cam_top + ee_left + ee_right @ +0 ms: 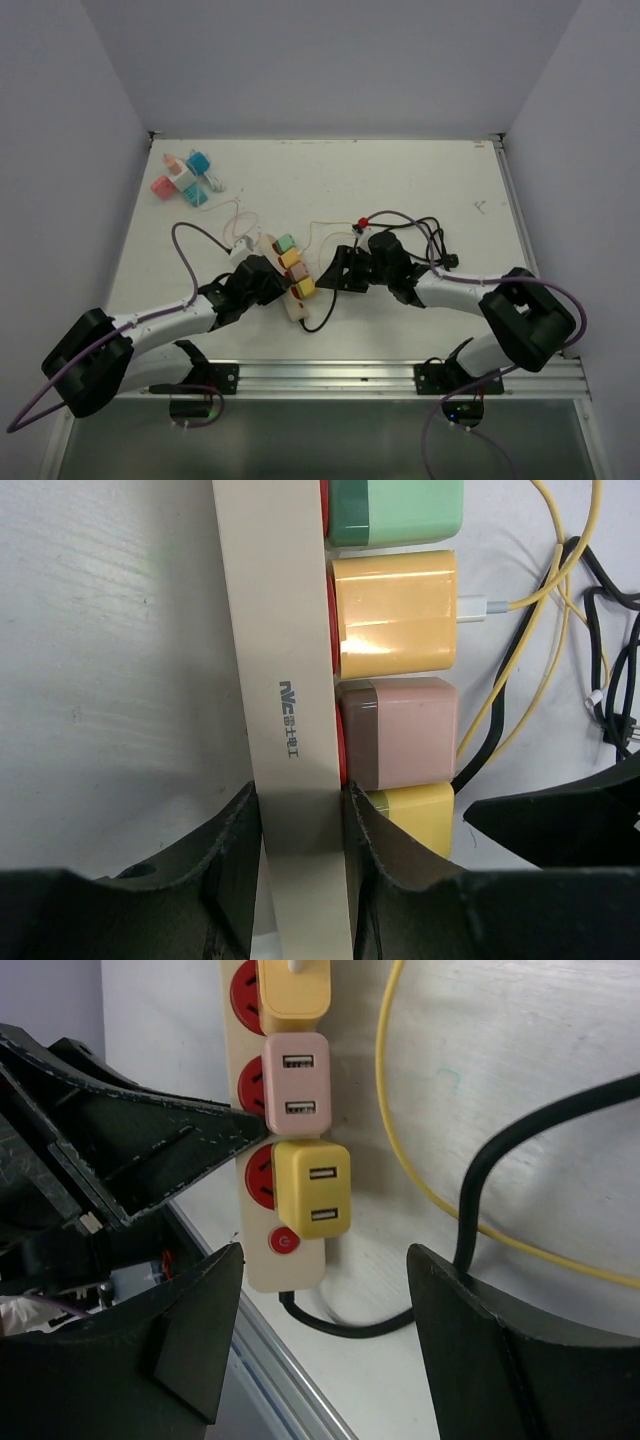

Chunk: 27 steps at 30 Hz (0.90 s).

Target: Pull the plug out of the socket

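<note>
Left tool (300, 845) pinched the long cream plastic power strip (285, 630), one finger pressed on the socket face and the other on the back, and the strip was tipped sideways on the white desk (400, 180). My right tool (322, 1265) hung spread wide over the strip's end, its fingers clear on either side of the yellow square charger plug (312, 1188). That plug sat in the last socket, just beside the pink charger plug (296, 1082) and the red round switch (284, 1241).

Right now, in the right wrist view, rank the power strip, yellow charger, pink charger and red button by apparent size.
1. power strip, largest.
2. yellow charger and pink charger: too alike to rank.
3. red button, smallest.
</note>
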Tool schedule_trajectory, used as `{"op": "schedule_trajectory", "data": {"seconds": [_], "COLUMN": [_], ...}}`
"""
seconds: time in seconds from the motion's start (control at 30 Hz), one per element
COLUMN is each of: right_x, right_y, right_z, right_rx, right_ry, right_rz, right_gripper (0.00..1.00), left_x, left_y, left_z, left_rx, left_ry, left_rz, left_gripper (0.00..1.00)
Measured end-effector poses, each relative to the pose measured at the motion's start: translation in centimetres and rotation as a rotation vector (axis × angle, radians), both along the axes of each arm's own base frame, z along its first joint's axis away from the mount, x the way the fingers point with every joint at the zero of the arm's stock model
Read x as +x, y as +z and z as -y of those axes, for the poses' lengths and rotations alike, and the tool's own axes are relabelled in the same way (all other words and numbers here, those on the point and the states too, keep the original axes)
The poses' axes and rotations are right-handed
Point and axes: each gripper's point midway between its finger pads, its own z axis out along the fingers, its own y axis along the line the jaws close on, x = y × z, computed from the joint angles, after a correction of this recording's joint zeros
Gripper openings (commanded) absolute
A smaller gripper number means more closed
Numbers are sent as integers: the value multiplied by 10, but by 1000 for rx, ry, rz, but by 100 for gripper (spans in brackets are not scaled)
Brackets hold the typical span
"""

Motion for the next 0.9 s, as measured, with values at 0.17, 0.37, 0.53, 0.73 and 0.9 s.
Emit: {"op": "schedule_trajectory", "data": {"seconds": [0.17, 0.37, 0.53, 0.73, 0.9], "right_x": [5, 4, -6, -12, -11], "right_y": [-6, -22, -32, -29, -26], "right_z": [-18, -28, -41, -52, -54], "right_rx": [14, 16, 46, 98, 112], "right_ry": [14, 35, 75, 107, 112], "right_rz": [-18, -58, -99, -119, -117], "right_gripper": [76, 75, 67, 51, 14], "left_x": [-4, -5, -5, -5, -4], "left_y": [0, 0, 0, 0, -2], "left_z": [0, 2, 2, 4, 5], "left_rx": [-24, -44, -50, -54, -52], "left_ry": [-12, -19, -23, -25, -26], "left_rz": [10, 22, 24, 26, 24], "left_gripper": [0, 0, 0, 0, 0]}}
